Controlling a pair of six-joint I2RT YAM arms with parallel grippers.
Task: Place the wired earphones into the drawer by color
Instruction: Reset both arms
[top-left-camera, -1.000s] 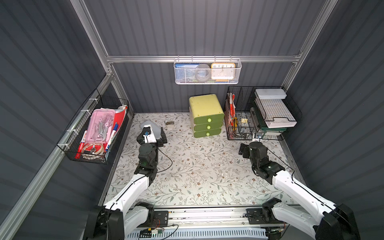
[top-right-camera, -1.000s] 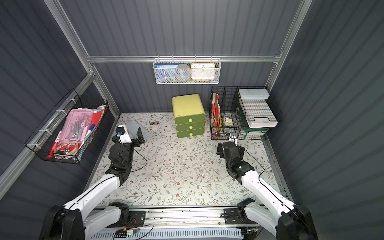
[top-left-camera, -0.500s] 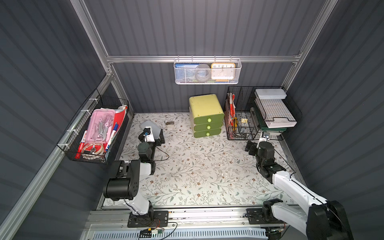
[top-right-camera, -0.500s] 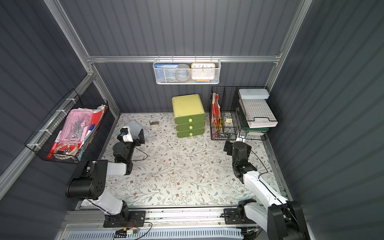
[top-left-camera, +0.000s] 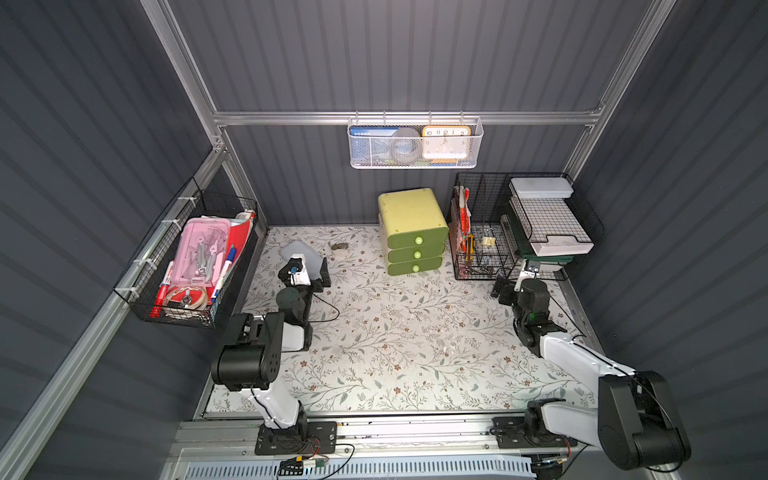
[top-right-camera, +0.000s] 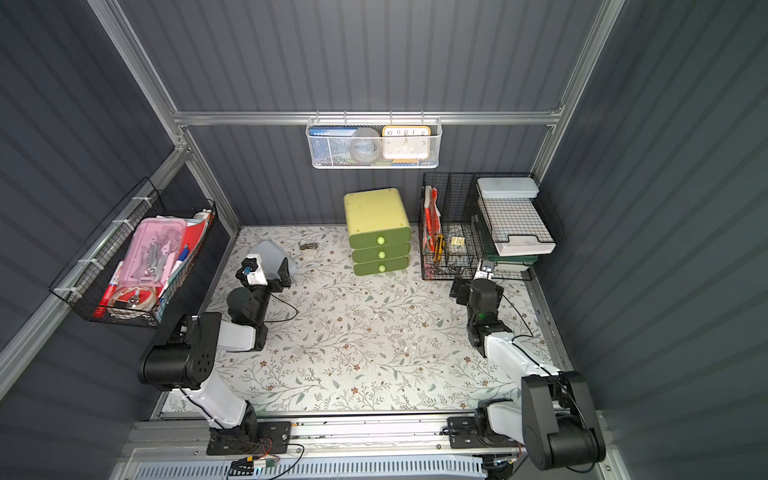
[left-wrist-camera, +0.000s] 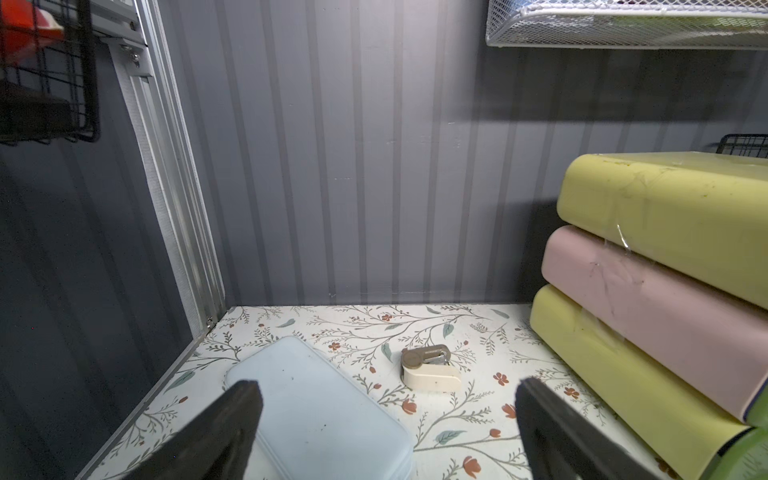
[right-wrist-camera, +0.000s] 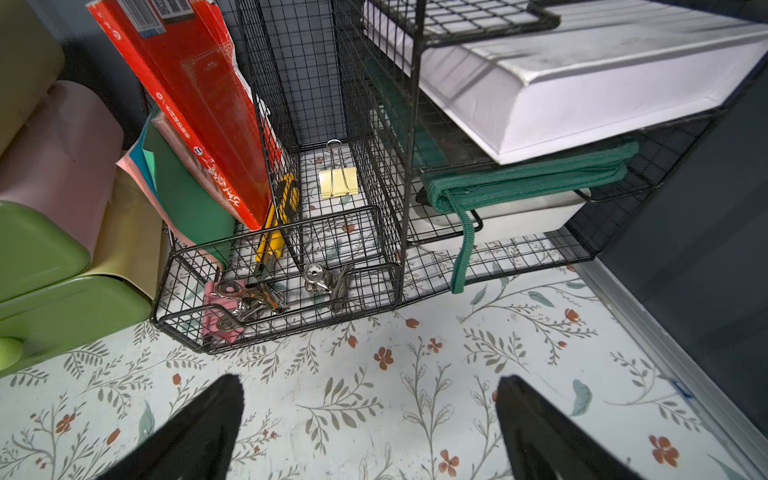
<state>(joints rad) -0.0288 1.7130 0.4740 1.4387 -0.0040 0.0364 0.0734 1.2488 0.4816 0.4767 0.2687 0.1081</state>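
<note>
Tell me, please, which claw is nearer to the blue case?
Left. The left claw hangs open right at the case; the right claw is across the table, by the wire rack.

A pale blue case (left-wrist-camera: 316, 415) near a small beige object (left-wrist-camera: 432, 374) (not touching).

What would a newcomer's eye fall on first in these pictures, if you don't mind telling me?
Likely the yellow-green three-drawer cabinet at the back of the floral tabletop, all three drawers shut. Next, the orange clock in the white mesh basket on the back wall, and the pink case in the black wire basket on the left wall. The left claw and right claw stand open and empty.
</note>
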